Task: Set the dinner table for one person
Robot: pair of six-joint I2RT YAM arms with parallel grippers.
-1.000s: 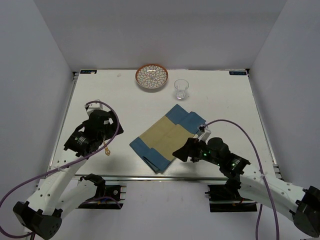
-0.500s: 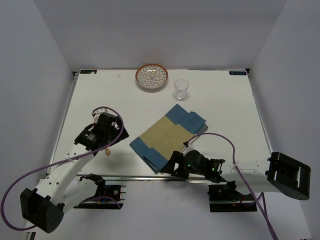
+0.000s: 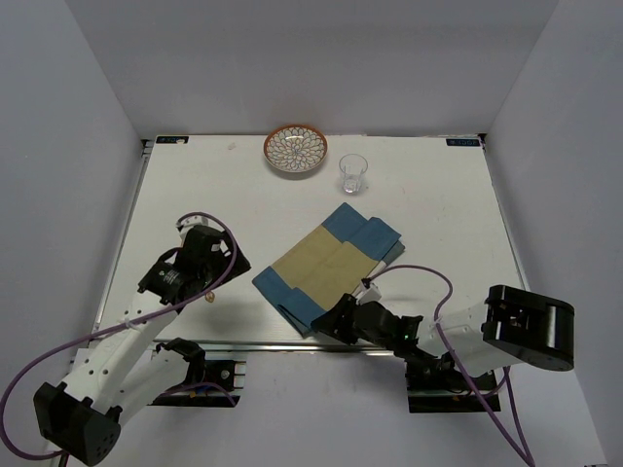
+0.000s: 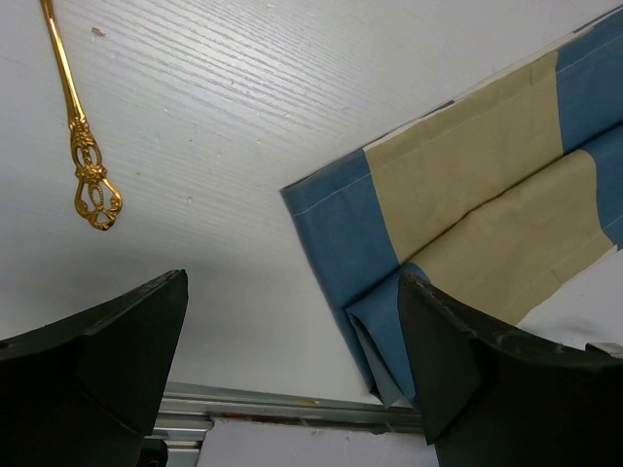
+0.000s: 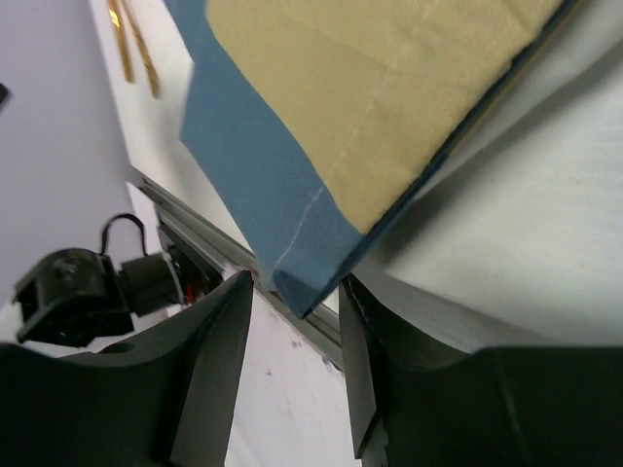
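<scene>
Dinner table (image 3: 438, 195): white, spanning the view.
Placemat (image 3: 326, 268): half-folded, toward 6 o'clock.
Right gripper (image 5: 297, 282): half-closed astride its 6 o'clock corner, likely for unfolding; grip unclear.
Left gripper (image 4: 292, 282): wide open, empty, 8 o'clock.

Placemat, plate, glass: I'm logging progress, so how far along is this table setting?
Nothing looks done. The placemat lies skewed and partly folded; the right claw straddles its near corner. Left to do: straighten it, then bring over plate, glass and gold cutlery.
</scene>
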